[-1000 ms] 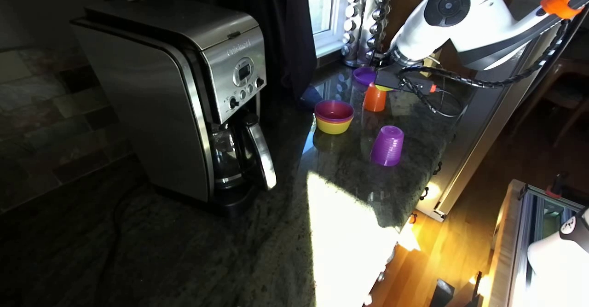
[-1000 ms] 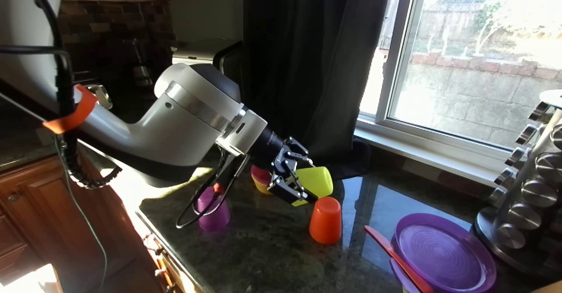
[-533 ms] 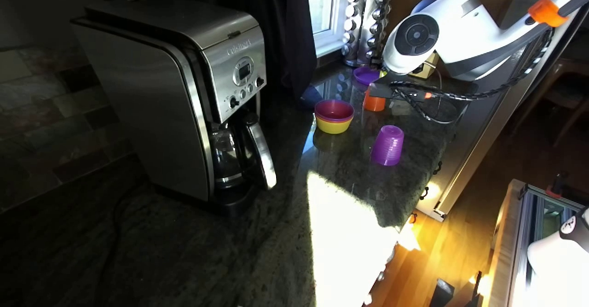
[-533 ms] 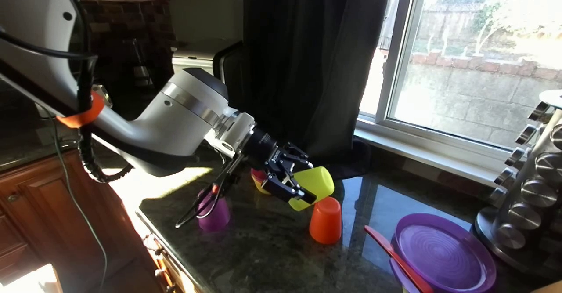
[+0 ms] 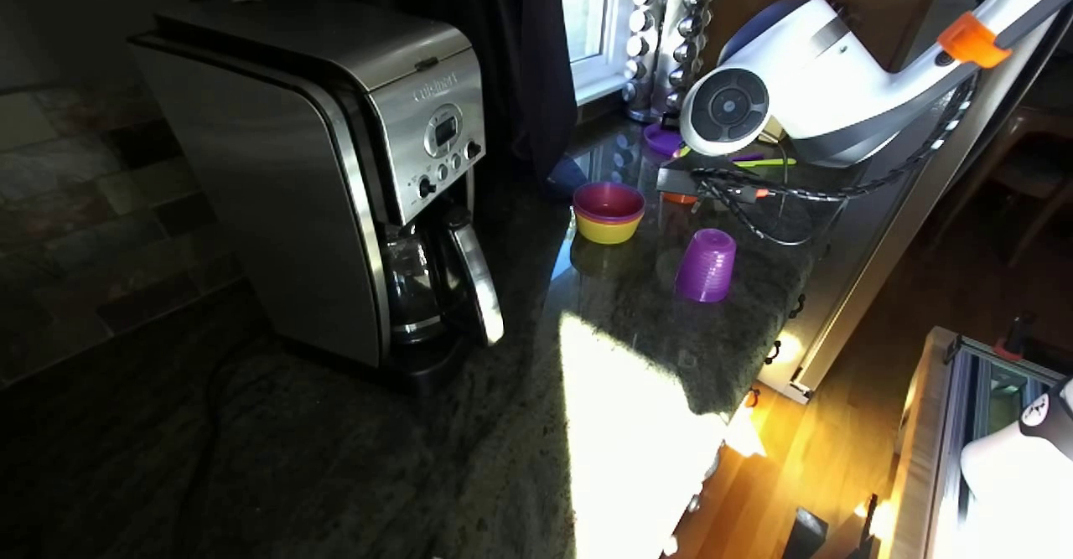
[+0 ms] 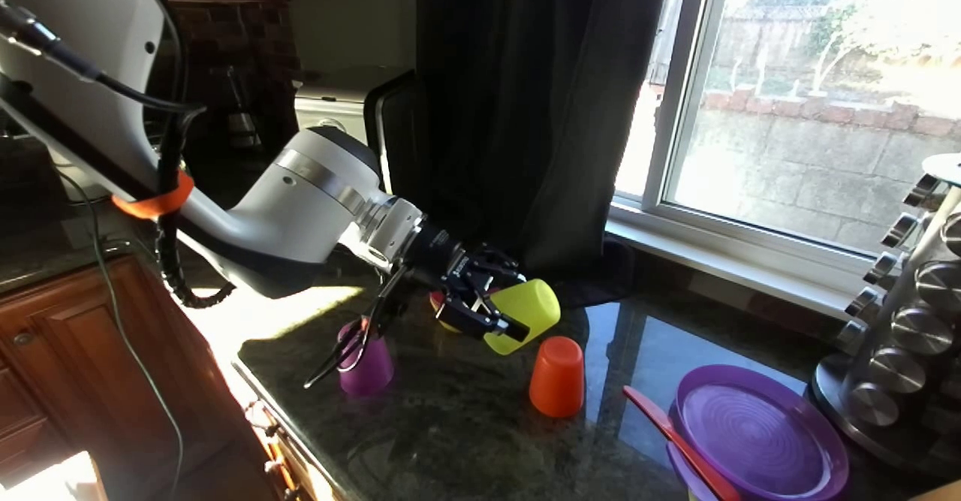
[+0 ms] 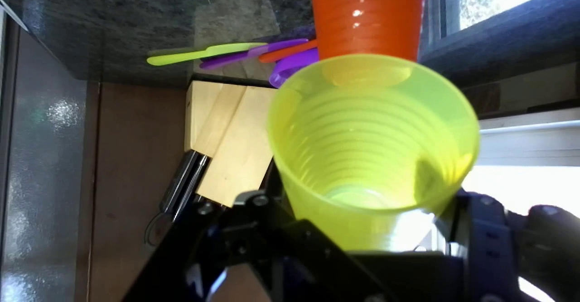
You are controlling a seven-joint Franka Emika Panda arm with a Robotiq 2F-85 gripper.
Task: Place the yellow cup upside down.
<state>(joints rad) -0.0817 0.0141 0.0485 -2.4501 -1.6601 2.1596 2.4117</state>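
The yellow cup (image 6: pixel 537 307) is lime yellow-green and tilted in the air, its closed base up and to the right, its mouth down and to the left. My gripper (image 6: pixel 518 304) is shut on its sides, a finger on each side. In the wrist view the cup (image 7: pixel 362 157) shows its open mouth toward the camera, between the gripper's fingers (image 7: pixel 368 207). The orange cup (image 6: pixel 557 381) stands upside down on the counter just below and right of the held cup. In an exterior view the arm hides most of the gripper and the held cup.
A purple cup (image 6: pixel 366 366) stands upside down near the counter's front edge. Stacked bowls (image 5: pixel 608 219) stand near the curtain. A purple plate (image 6: pixel 758 433) with a red knife (image 6: pixel 679 441) lies near the spice rack (image 6: pixel 897 336). A knife block (image 7: pixel 240 134) shows in the wrist view.
My gripper and the held yellow cup have moved slightly left, away from the orange cup, and the cup is tilted more, mouth lower. In an exterior view the arm moved left and down.
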